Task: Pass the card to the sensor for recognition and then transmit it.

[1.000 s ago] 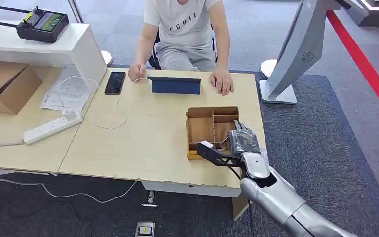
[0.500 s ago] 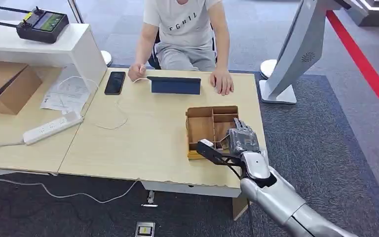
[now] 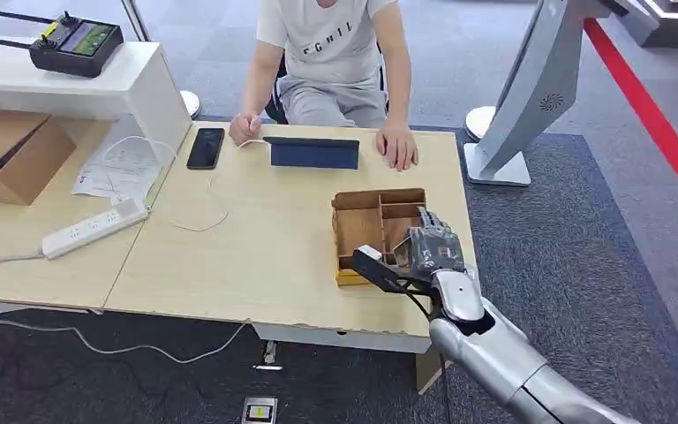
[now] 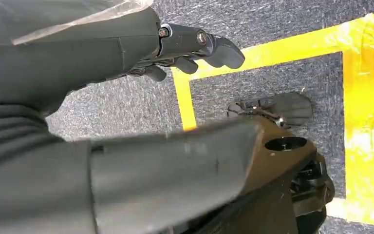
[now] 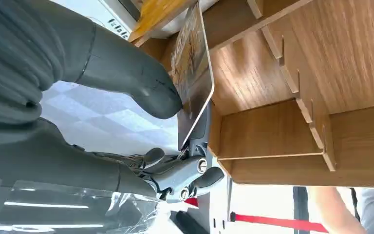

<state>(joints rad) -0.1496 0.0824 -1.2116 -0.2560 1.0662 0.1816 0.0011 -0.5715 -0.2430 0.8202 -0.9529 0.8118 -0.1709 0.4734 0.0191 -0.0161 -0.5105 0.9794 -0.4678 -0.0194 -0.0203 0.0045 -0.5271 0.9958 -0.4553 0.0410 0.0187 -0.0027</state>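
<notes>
R hand (image 5: 126, 97) pinching card (image 5: 192, 73) w/ thumb, over wooden organizer (image 3: 378, 231).

Right hand (image 3: 433, 252) sits at the wooden divided box (image 3: 378, 231) on the table (image 3: 265, 256), facing a seated person (image 3: 331, 62)

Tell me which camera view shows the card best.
The right wrist view: the card appears close up, pinched between the right hand's thumb and fingers above the wooden box. The head view shows it sticking out from that hand. The left wrist view looks at carpet.

Wooden tray (image 3: 378, 205) on table (image 3: 256, 256).
</notes>
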